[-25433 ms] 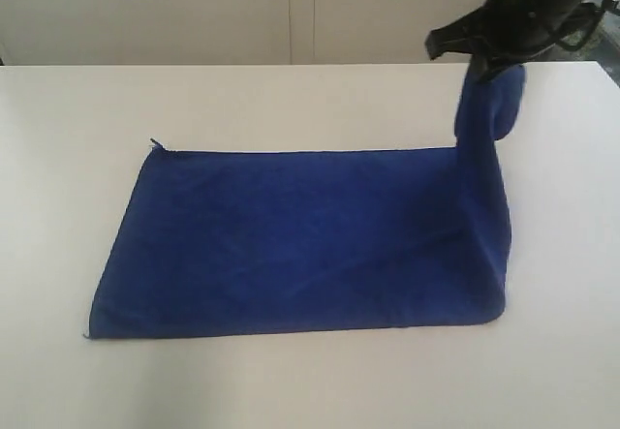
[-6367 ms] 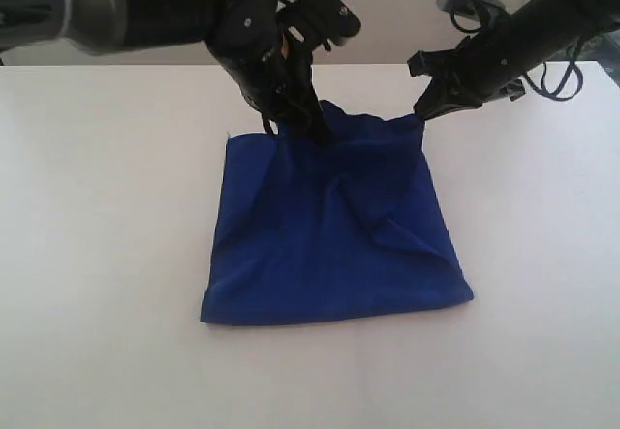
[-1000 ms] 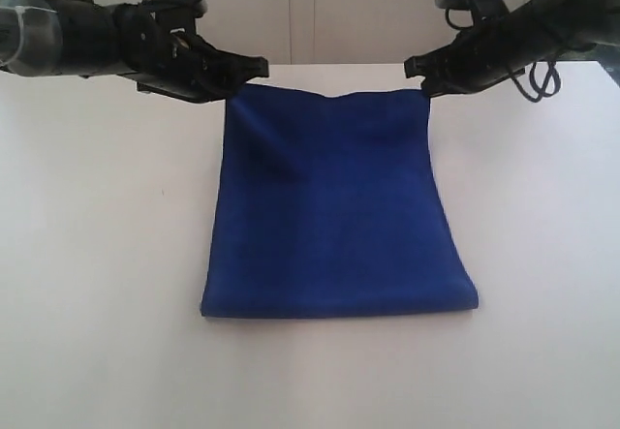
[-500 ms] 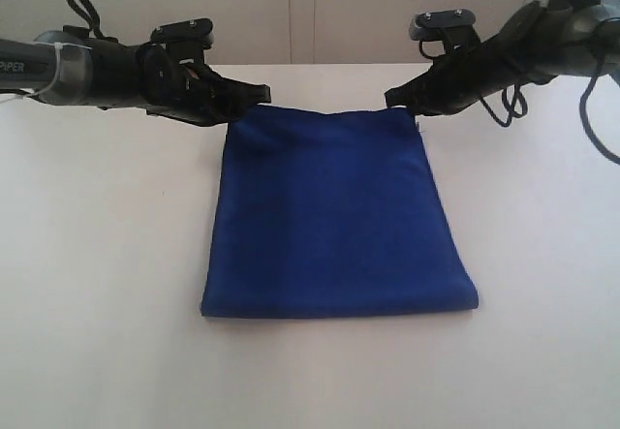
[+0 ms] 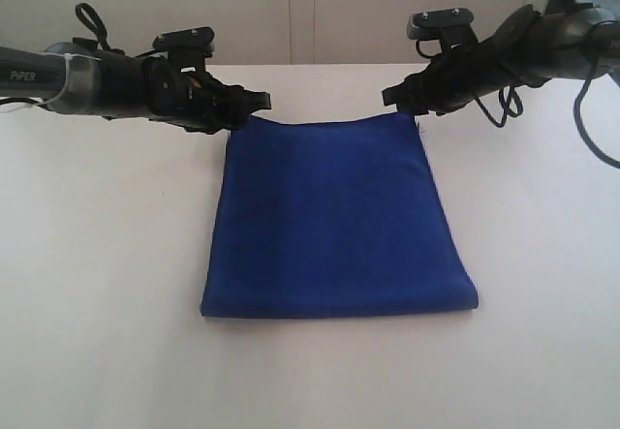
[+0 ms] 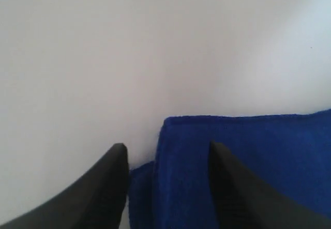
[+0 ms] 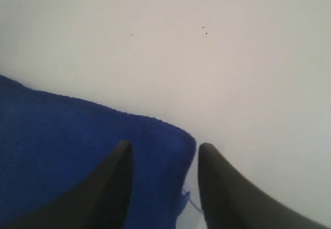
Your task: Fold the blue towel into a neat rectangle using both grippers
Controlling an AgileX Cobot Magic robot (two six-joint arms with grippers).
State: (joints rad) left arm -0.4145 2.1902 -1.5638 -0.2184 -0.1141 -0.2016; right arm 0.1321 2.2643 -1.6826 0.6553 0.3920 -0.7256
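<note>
Towel (image 5: 339,216) is down flat on the white table (image 5: 97,284), sitting centre frame in the exterior view. I'm reading it as a folded, deep royal-blue rectangle. Its far edge runs across the upper middle of the frame and its near edge sits well below centre. The surface looks soft and plush with no pattern, only a faint shading across the nap. The lower corners are squared off and the near edge looks slightly rounded and thick.

Left gripper (image 5: 254,105) comes in from the upper left of the frame. That arm is stretched out nearly level, low over the table, with its tip at the towel's upper-left corner. Right gripper (image 5: 392,95) mirrors it from the upper right, angled down to the upper-right corner, with black cables (image 5: 513,100) looping off the arm.

On the left wrist camera, the left gripper (image 6: 168,145) has its jaws spread, with the towel (image 6: 248,136) corner lying between them. Bare table shows beside one finger, so it's not pinching anything. A lower layer pokes out a little past the top one at that corner.

On the right wrist camera it's the same story. The right gripper (image 7: 164,145) has its dark, tapered fingers (image 7: 108,187) parted, straddling the corner of the towel (image 7: 77,131) without clamping it. A thin loose thread (image 7: 192,204) trails off the hem there. The table reads matte and smooth, with a couple of tiny dark specks.
</note>
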